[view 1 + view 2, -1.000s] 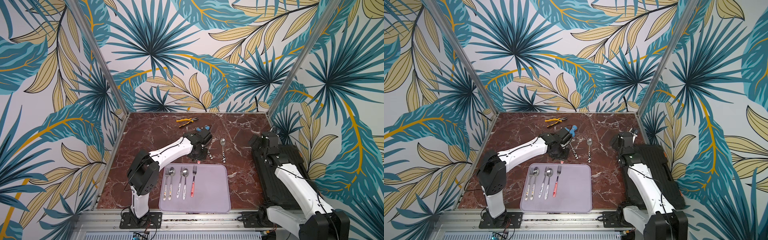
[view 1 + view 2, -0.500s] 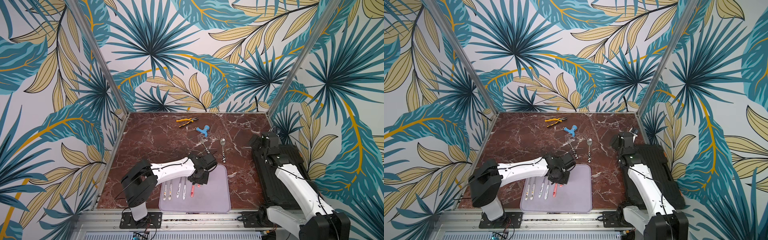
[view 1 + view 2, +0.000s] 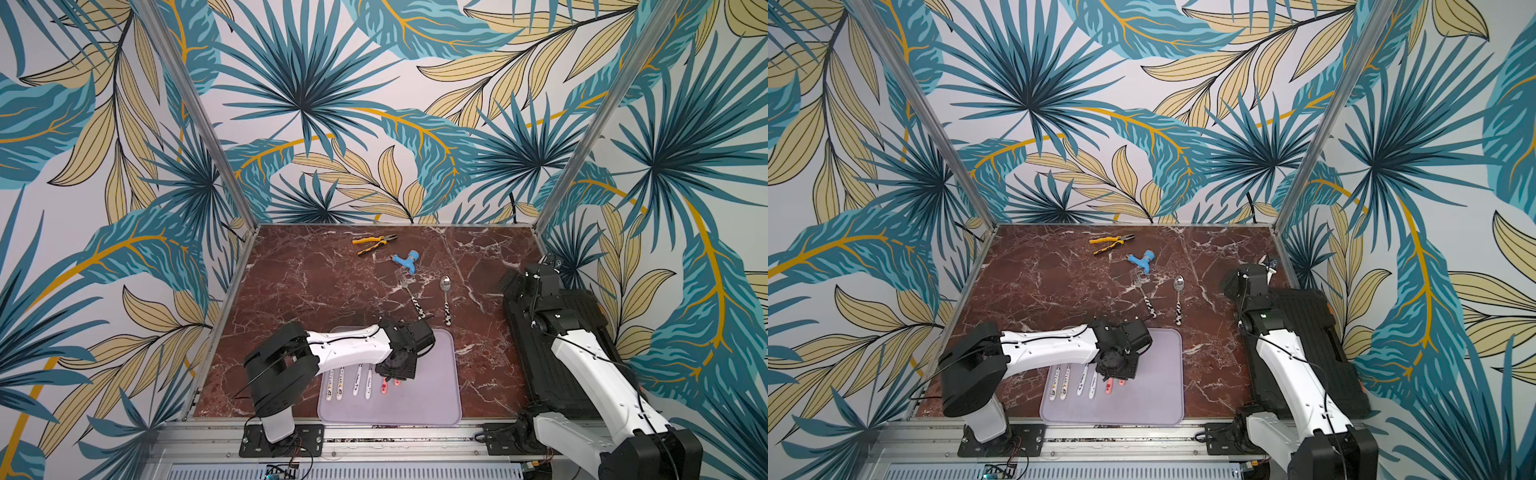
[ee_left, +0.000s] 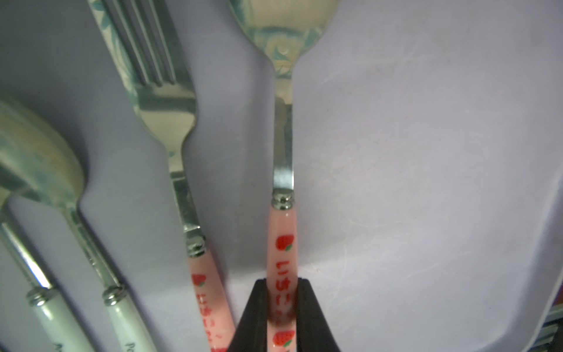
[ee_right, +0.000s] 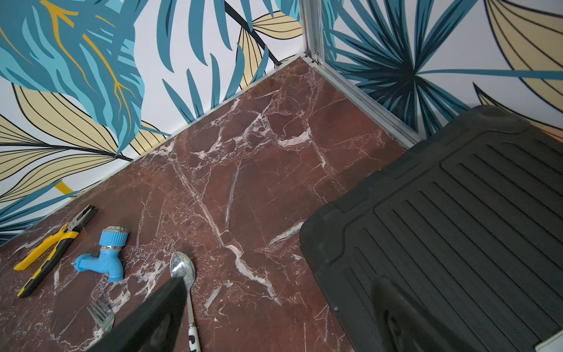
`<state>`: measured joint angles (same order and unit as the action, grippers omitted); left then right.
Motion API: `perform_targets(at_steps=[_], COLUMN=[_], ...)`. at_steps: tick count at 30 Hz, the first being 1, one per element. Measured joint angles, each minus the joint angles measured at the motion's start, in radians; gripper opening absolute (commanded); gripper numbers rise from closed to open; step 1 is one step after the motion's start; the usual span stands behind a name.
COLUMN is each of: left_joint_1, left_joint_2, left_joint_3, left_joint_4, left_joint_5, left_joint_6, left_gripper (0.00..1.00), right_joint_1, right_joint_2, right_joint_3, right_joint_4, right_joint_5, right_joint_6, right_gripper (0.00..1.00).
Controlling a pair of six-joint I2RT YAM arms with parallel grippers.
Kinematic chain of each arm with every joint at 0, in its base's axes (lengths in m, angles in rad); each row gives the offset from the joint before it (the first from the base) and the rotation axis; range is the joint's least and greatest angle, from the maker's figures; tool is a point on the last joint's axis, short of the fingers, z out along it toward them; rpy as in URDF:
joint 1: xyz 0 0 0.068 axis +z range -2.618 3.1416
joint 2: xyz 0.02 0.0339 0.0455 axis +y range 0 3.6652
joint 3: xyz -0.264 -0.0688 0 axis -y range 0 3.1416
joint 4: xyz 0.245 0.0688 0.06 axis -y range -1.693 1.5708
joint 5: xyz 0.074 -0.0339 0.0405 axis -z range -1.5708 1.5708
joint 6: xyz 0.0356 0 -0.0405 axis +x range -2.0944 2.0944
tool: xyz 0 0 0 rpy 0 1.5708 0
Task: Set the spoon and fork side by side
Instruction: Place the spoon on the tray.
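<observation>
My left gripper (image 4: 281, 317) is shut on the pink strawberry-printed handle of a spoon (image 4: 281, 237). Its black fingers (image 4: 253, 320) press the handle from both sides. The spoon lies along the lilac tray (image 4: 426, 183), close to its surface. I cannot tell whether it touches. A fork (image 4: 170, 122) with the same pink handle lies right beside it, nearly parallel. In both top views the left gripper (image 3: 395, 370) hovers over the tray (image 3: 1158, 374), with the two pink handle ends (image 3: 383, 387) showing beneath it. My right gripper (image 5: 280, 320) stands open and empty at the right.
White-handled cutlery (image 3: 353, 380) lies in a row on the tray's left part. A cow-patterned spoon (image 3: 445, 297) and fork (image 3: 411, 297) lie on the marble behind the tray. A blue tap (image 3: 406, 261) and yellow pliers (image 3: 373, 243) lie farther back. A black case (image 3: 561, 353) lies under the right arm.
My left arm swung from the back middle of the table forward to the tray, bringing the pink spoon down beside the pink fork. The right arm has not moved.
</observation>
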<state>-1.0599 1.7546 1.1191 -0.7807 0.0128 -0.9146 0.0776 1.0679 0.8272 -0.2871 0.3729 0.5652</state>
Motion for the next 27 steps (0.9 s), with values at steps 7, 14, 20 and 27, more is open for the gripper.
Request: perform_targets(at_steps=[7,14,20,27], left_joint_1=[0.000,-0.004,-0.016,-0.024], left_joint_2=[0.000,0.000,0.000,0.000], left_joint_3=[-0.007,-0.033,-0.041,-0.041], left_joint_4=[0.003,0.008,0.010,0.010], left_joint_5=[0.004,0.011,0.010,0.010], left_joint_6=[-0.014,-0.029,-0.045,-0.056], left_gripper=[0.10,0.11,0.12,0.20], right_joint_1=[0.000,0.000,0.000,0.000], right_joint_2=[0.000,0.000,0.000,0.000], right_joint_3=[0.000,0.000,0.000,0.000], right_joint_4=[0.000,0.000,0.000,0.000], right_joint_5=[0.000,0.000,0.000,0.000], right_joint_6=[0.000,0.000,0.000,0.000], right_gripper=[1.00,0.99,0.99,1.00])
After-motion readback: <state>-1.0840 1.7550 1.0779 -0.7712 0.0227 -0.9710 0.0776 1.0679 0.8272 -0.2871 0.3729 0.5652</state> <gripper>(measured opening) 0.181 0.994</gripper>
